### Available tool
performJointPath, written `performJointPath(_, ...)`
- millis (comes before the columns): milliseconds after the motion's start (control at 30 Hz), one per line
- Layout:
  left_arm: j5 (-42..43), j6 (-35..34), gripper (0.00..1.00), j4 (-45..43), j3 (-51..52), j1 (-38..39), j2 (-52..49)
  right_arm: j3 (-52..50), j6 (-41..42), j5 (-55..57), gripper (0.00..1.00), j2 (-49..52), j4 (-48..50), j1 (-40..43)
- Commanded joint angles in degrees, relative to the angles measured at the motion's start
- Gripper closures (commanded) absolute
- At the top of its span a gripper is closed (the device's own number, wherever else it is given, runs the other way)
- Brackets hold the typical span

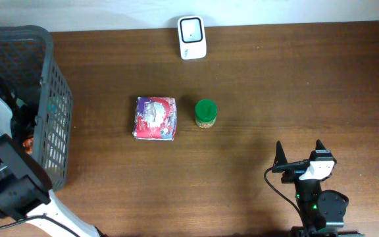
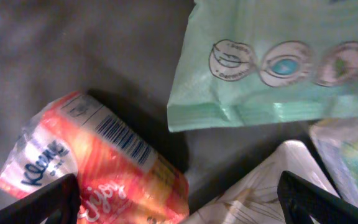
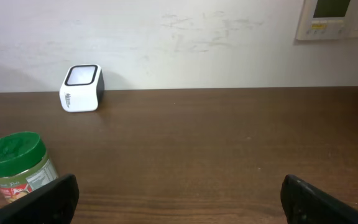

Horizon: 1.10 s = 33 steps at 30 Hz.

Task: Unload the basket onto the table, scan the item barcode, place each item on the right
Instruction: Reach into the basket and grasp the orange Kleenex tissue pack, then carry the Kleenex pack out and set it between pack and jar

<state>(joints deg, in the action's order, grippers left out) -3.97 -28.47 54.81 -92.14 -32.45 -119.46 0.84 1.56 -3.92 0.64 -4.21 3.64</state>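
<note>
While both arms hold their jaws spread and empty, the left arm (image 1: 8, 178), down in the grey basket (image 1: 52, 99) at the left of the worktop (image 1: 275, 85), is nearer the Kleenex pack (image 2: 92, 165), which lies slantwise just below its jaws, barcode up, well apart from the white scanner (image 1: 192, 37).

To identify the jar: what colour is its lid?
The lid is green, clearest in the overhead view.

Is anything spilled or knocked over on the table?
Nothing stands out. The green-lidded jar stands upright with its lid on, the packet lies flat beside it, apart, and the white scanner sits by the far edge. Packs in the basket lie jumbled, but none looks torn.
</note>
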Motion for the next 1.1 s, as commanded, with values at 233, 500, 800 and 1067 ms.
performJointPath(233,-0.61,-0.81,0.48,1.66,0.61,-0.48,-5.44,-0.52,0.63,0.5,0.01,-0.33,-0.04,-0.26)
performJointPath(500,0.13,-0.81,0.97,4.72,-2.6,-0.63,-5.29,-0.52,0.63,0.5,0.01,-0.33,-0.04,-0.26)
performJointPath(800,0.37,-0.81,1.0,30.71,-36.2,-0.61,-2.03,-0.52,0.63,0.5,0.01,-0.33,-0.04,-0.24)
performJointPath(1067,19.82,6.25,1.0,33.55,-56.65,3.74,11.26,-0.52,0.63,0.5,0.01,-0.33,-0.04,-0.26)
